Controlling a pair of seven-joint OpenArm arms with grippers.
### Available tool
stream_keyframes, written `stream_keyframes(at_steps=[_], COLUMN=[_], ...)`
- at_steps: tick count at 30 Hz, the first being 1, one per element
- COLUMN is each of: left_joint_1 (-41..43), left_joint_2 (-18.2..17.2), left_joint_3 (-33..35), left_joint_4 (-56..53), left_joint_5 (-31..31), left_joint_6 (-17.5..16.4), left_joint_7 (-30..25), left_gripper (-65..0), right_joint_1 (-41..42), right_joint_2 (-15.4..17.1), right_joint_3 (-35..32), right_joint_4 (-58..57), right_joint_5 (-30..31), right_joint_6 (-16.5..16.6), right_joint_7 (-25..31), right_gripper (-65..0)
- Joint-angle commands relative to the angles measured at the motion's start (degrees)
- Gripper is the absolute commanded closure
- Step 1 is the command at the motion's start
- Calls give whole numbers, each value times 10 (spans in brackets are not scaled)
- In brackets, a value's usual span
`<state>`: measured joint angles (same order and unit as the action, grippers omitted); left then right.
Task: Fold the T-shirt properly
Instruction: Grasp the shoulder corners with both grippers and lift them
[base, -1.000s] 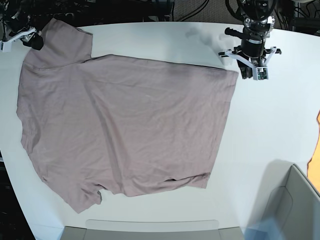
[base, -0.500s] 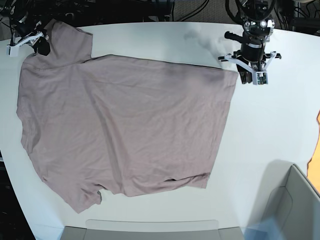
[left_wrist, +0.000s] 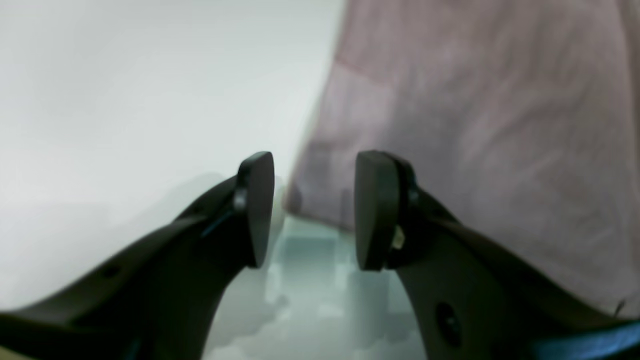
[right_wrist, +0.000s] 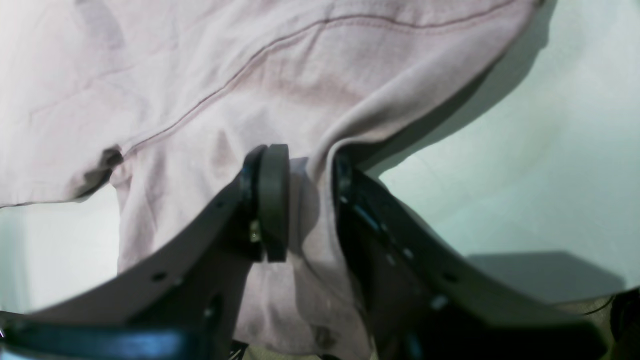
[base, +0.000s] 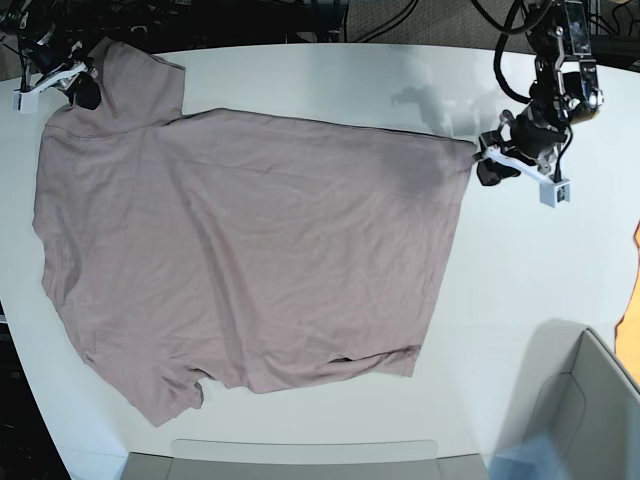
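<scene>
The dusty mauve T-shirt (base: 250, 260) lies spread flat on the white table (base: 540, 260), with one sleeve at the far left and one at the near left. My right gripper (base: 80, 88) is at the far left sleeve. In the right wrist view it (right_wrist: 310, 200) is part open around a bunched fold of the T-shirt (right_wrist: 200, 75). My left gripper (base: 484, 165) hovers at the shirt's far right corner. In the left wrist view it (left_wrist: 315, 210) is open, with the corner of the T-shirt (left_wrist: 475, 125) just past the fingertips (left_wrist: 257, 210).
A grey open box (base: 590, 400) stands at the near right corner. A flat grey tray (base: 300, 455) lies along the near edge. Something orange (base: 636, 290) shows at the right edge. Cables and dark gear lie beyond the table's far edge.
My left arm has tilted down and its gripper now hovers at the shirt's far right corner. My right gripper has shifted a little onto the sleeve.
</scene>
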<state>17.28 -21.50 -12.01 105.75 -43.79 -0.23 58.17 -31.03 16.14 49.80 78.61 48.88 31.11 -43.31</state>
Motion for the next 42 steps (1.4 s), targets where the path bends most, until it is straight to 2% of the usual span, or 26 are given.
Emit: stream_keyframes(at_steps=[1,9,13,16,22,28,30,33,34,35,39,42], left_joint_1=[0,-26,-26,-26,-26,-26,-26,-23,-22,-22,-22,4], left_joint_2=[-3,-10,-11,-26,-30,-28,-28,-26,-26,-26,-26,-26], left_joint_3=[2,57,57,60,121,164,163,157,157,157,156,126], left_joint_4=[0,-95,-138,-148,-148,-161,-171,-174,-174,-174,-166,-128], left_joint_5=[-11,-10,-10,-10,-10,-10,-10,-10,-10,-10,-12,-12], left_joint_6=[-1,-2,-1,-1,-1,-1,-2,-1,-1,-1,-1,-1], left_joint_7=[3,-1,-33,-38,-41,-42,-42,-42,-42,-42,-41,-41], left_gripper=[-272,-271,-270,-270,-267,-219,-186,-75,-19,0,0,0], right_joint_1=[-8,-8,-10,-18,-18,-22,-22,-18,-18,-18,-21,-31], right_joint_2=[5,5,5,2,2,2,-1,-14,-16,-16,-16,-23], right_joint_3=[0,0,0,0,-2,-47,-49,-53,-53,-54,-47,-7], right_joint_4=[-1,-1,18,39,50,46,46,49,50,50,66,115], right_joint_5=[-30,-30,-30,-30,-30,-32,-50,-74,-78,-79,-77,-76], right_joint_6=[-7,-7,-7,-7,-7,-7,-7,-7,-7,-7,-7,-7], right_joint_7=[-32,-32,-34,-35,-37,-33,-33,-33,-33,-33,-32,-32], right_gripper=[-126,-126,-126,-126,-124,-121,-99,-19,0,0,0,0])
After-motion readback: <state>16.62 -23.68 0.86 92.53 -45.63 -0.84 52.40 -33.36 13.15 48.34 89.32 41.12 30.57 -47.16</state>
